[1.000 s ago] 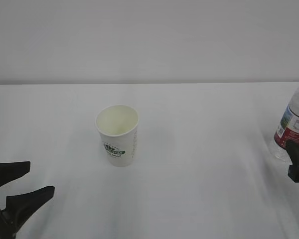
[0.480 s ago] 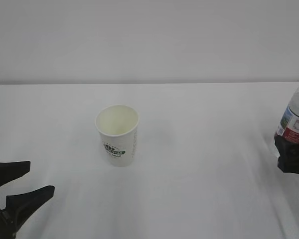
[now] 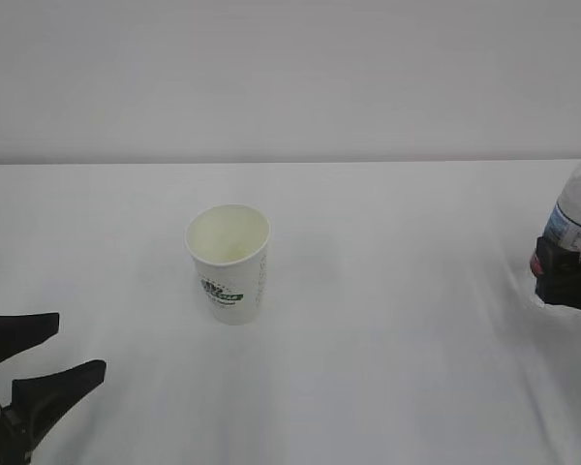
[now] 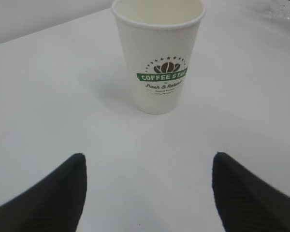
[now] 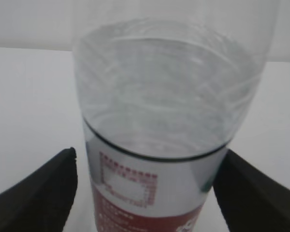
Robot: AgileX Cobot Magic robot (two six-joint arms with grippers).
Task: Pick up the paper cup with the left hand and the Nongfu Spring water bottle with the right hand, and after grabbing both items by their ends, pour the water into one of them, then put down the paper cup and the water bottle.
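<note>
Paper cup (image 3: 229, 262) standing upright near the middle of the white counter (image 3: 387, 320), mouth open; a small tapered white cup with a dimpled wall, a dark green round logo above a green band reading "COFFEE STAR" and a line of green print running down its side. Whether it holds any liquid cannot be told.

Nongfu Spring water bottle (image 3: 567, 242) upright at the right edge of the counter, well apart from the cup; clear ribbed plastic, red-and-white label low on the body; its neck is out of view.

The right end effector (image 5: 145, 193) has its jaws spread wide to either side of the bottle at label height, the bottle centred between them, with a gap showing only on the left side and no contact visible.

The left end effector (image 4: 145, 193) has its jaws likewise spread and holds nothing, low at the near left corner of the counter, the cup ahead of it and apart.

Step in hand, as judged: grasping. The right jaws should close squarely across the label band, firmly enough to carry the bottle yet without crushing the thin wall of the bottle. The left should advance level until the cup sits between its jaws, then close gently on the lower wall, since the light cup will slide or tip if nudged.
</note>
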